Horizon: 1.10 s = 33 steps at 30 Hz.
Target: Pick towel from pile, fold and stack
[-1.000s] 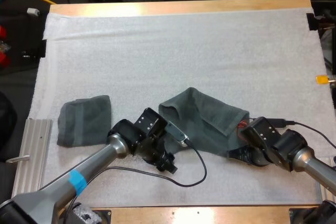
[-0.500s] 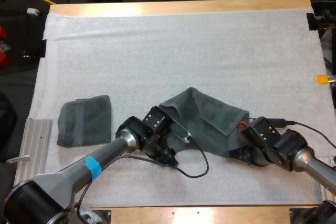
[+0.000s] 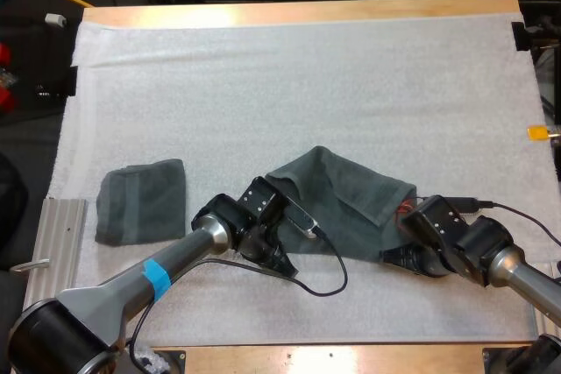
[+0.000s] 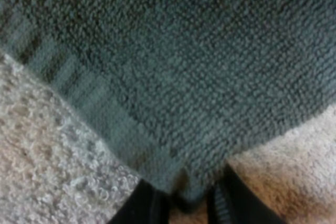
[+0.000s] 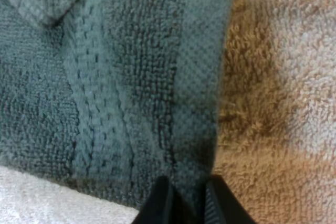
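Note:
A dark grey-green towel (image 3: 346,203) lies partly spread on the white mat, one corner flopped over near its right end. My left gripper (image 3: 279,256) is at the towel's near-left corner; in the left wrist view its fingers (image 4: 149,205) pinch the towel's corner (image 4: 184,182). My right gripper (image 3: 396,256) is at the near-right corner, and its fingers (image 5: 160,200) close on the towel's hemmed edge (image 5: 197,129). A folded towel (image 3: 140,201) of the same colour rests at the mat's left.
A ribbed metal plate (image 3: 53,256) lies off the mat's left edge. The white mat (image 3: 307,85) stretches wide behind the towel. The table's wooden front edge (image 3: 333,356) runs close behind both arms.
My left arm has come down and closed its gripper on the towel's near-left corner. The right arm and the towel have stayed put.

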{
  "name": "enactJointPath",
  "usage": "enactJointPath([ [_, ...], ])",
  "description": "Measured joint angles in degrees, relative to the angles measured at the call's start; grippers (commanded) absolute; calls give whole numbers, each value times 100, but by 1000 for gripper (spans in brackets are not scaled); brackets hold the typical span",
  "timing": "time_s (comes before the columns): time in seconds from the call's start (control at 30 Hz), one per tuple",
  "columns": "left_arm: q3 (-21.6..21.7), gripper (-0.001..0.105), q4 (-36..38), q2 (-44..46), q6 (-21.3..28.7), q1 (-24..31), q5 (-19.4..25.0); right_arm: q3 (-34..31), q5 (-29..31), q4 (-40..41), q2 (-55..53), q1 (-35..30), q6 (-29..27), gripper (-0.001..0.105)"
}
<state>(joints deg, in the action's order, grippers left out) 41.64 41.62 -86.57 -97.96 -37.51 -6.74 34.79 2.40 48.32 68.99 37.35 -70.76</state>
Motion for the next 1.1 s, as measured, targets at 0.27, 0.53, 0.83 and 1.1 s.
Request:
enactJointPath([
  [0.27, 281, 0, 289, -58, 0, 0, -16, 0, 0, 0, 0, 0, -7, 0],
  [0.53, 936, 0, 909, -50, 51, 0, -16, 0, 0, -48, -16, 0, -225, 0],
  [0.83, 981, 0, 1323, 978, 359, 0, 46, 563, 172, 170, -487, 0, -514, 0],
  [1.1, 998, 0, 1788, 2315, 427, 0, 77, 1676, 256, 913, -1157, 0, -728, 0],
])
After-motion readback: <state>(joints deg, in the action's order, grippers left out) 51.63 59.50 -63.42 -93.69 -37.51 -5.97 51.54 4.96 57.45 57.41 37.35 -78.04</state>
